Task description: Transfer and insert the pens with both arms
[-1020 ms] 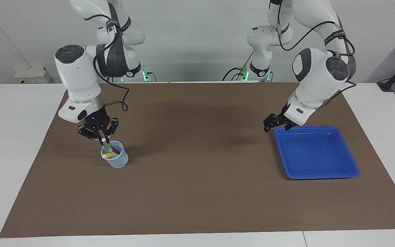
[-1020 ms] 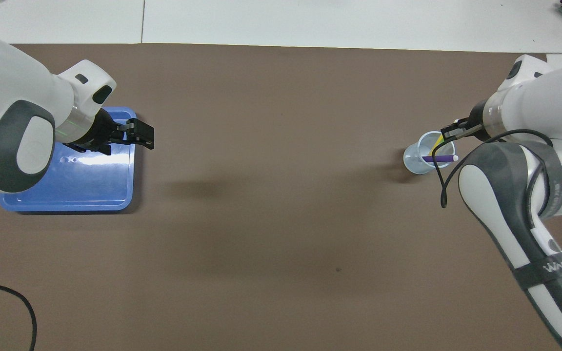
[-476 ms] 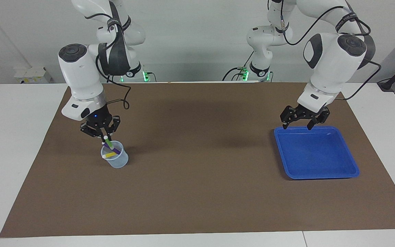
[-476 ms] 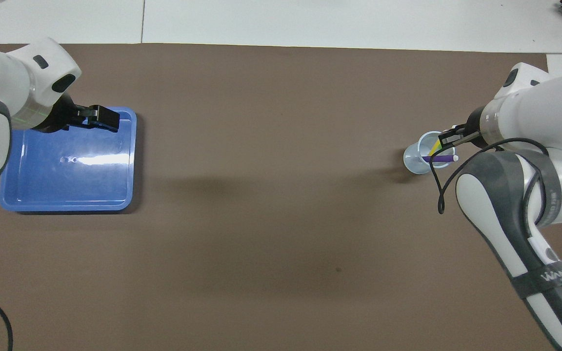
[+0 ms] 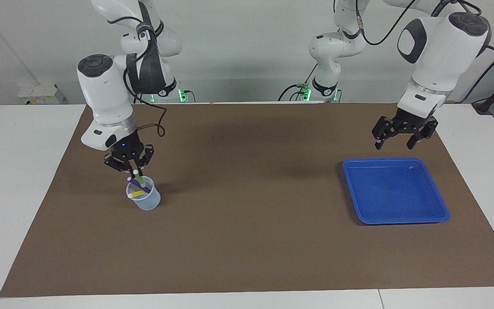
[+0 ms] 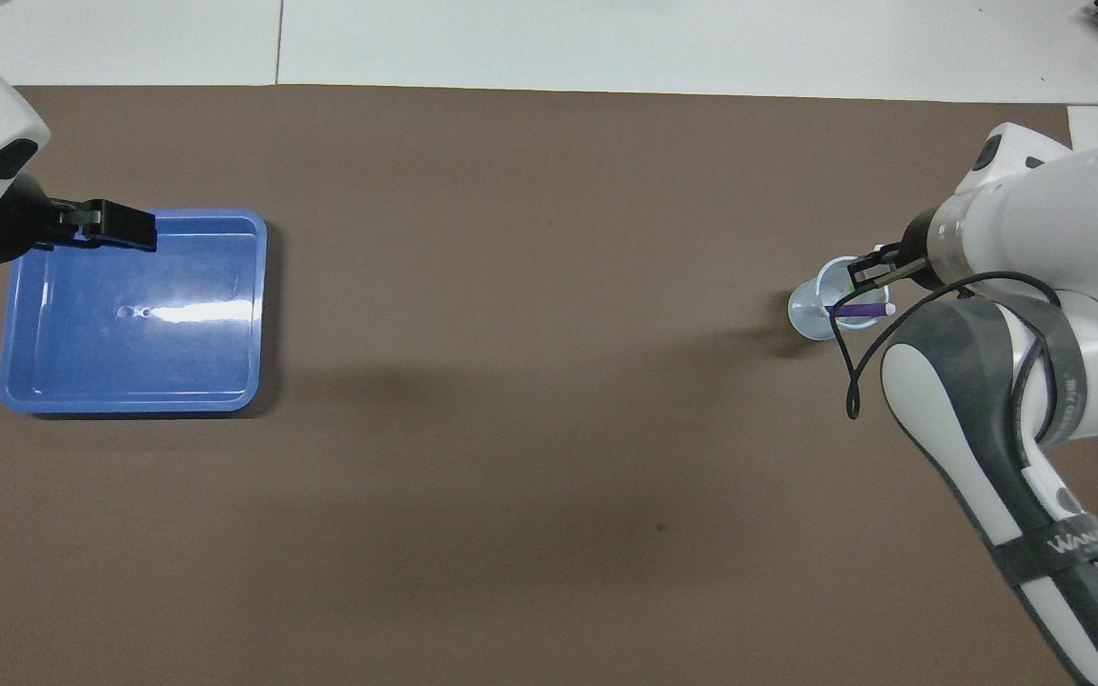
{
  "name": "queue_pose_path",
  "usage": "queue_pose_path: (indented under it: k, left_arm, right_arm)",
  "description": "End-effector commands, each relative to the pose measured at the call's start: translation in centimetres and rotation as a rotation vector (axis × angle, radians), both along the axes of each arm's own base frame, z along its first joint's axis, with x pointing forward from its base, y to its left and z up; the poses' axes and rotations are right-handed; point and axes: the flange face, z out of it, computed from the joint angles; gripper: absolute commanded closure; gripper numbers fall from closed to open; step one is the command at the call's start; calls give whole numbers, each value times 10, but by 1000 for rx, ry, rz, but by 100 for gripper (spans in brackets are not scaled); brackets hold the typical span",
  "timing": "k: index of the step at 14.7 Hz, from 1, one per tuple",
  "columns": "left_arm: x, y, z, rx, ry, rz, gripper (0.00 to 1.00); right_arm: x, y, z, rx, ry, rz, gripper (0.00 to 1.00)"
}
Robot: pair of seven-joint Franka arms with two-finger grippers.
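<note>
A clear plastic cup (image 5: pixel 145 201) (image 6: pixel 811 310) stands on the brown mat toward the right arm's end of the table. Three pens lean in it: green (image 5: pixel 139 179), purple (image 5: pixel 137 183) (image 6: pixel 860 310) and yellow (image 5: pixel 136 194). My right gripper (image 5: pixel 132 170) (image 6: pixel 860 277) hangs just above the cup, shut on the green pen's pale cap end. The pen's lower part is still inside the cup. My left gripper (image 5: pixel 397 144) (image 6: pixel 151 234) is open and holds nothing. It hangs in the air over the edge of the blue tray (image 5: pixel 395 193) (image 6: pixel 130 353).
The blue tray is empty and lies toward the left arm's end of the table. The brown mat (image 5: pixel 247 223) covers most of the white table. A cable (image 5: pixel 158 124) loops from the right arm's wrist high above the mat.
My left gripper has risen from the tray's corner and swung toward the left arm's end of the table. My right gripper has shifted slightly over the cup, still gripping the green pen.
</note>
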Motion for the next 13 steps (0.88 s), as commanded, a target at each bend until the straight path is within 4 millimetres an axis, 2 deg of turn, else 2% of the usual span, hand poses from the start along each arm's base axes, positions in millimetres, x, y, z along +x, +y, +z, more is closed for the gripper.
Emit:
queue_pose_path:
  k: [1, 2, 3, 5, 9, 13]
  left_arm:
    - [-10, 1, 4, 22, -2, -9, 0]
    - [-10, 1, 3, 23, 0, -9, 0]
    - [-10, 1, 3, 23, 0, -9, 0]
    - [-12, 1, 4, 25, 14, -12, 0]
    - [-35, -9, 33, 38, 9, -30, 0]
    - [-39, -17, 36, 44, 13, -77, 0]
  right_arm:
    - [-7, 2, 2, 9, -14, -20, 73]
    - [-7, 1, 2, 10, -14, -28, 56]
    - [-7, 1, 2, 10, -14, -29, 2]
    - [-7, 2, 3, 9, -15, -29, 0]
    - [-7, 1, 3, 9, -13, -29, 0]
    - [-8, 3, 3, 9, -14, -24, 0]
